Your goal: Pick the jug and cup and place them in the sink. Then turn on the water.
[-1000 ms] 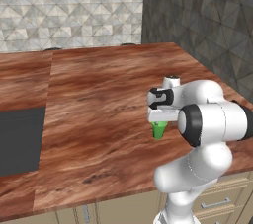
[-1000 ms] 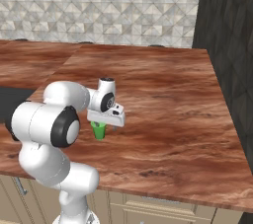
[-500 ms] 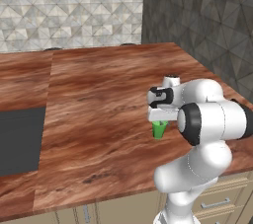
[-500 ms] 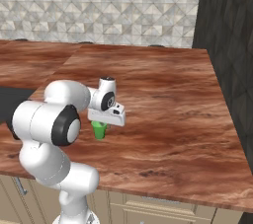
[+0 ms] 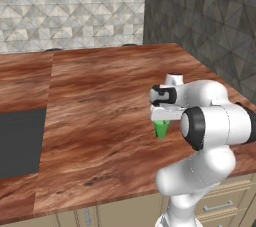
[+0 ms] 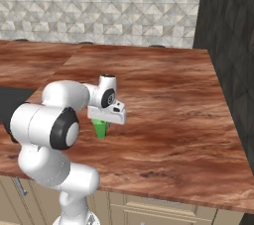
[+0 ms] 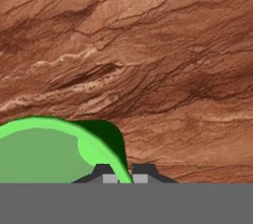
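Both base views look forward-down from behind the arm, left and right, sharing the table (image 5: 100, 101); hand view sits close above it.

Glossy white rounded arm (image 5: 210, 121) segments with black joint rings, rendered smooth.

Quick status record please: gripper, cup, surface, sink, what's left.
gripper: shut on the rim of the cup, pointing down at the counter
cup: green, just off the counter under the hand
counter: reddish wood grain
sink: dark basin at the left edge, away from the cup
left to do: carry cup to the sink
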